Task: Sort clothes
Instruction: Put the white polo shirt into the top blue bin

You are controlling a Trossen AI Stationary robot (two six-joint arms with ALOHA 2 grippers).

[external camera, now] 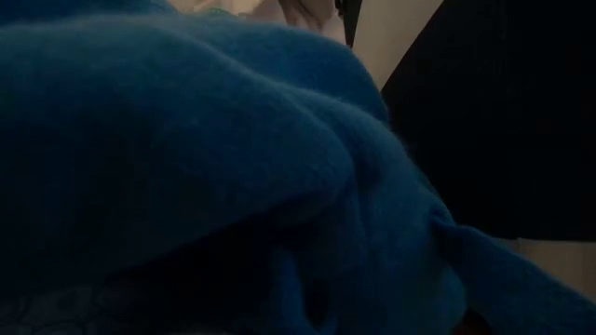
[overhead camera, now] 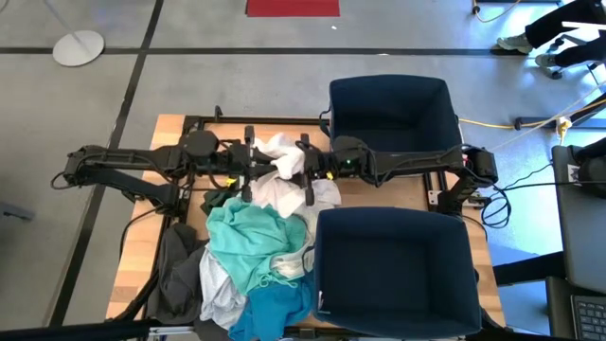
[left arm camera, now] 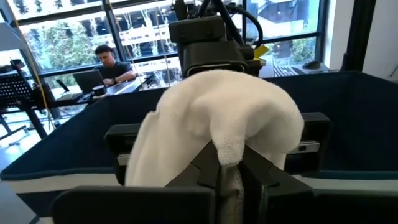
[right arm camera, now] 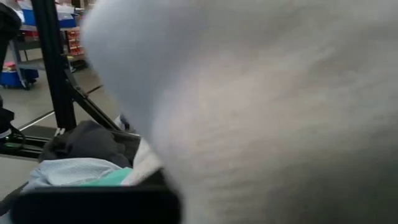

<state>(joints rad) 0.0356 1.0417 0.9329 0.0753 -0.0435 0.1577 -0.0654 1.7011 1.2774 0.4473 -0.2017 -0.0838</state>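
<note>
While my left hand (overhead camera: 254, 170) and right hand (overhead camera: 305, 170) meet at centre frame, each pinched shut on the white garment (overhead camera: 280, 182), it hangs limp and light between them; I judge bunched folds the surest hold. Remaining clothes (overhead camera: 248, 256) lie lower left on the tabletop (overhead camera: 170, 128).

Two navy fabric bins, one (overhead camera: 390, 112) behind the other (overhead camera: 398, 270), sit on the wooden table (overhead camera: 133, 256); a person (left arm camera: 111, 62) sits beyond.
</note>
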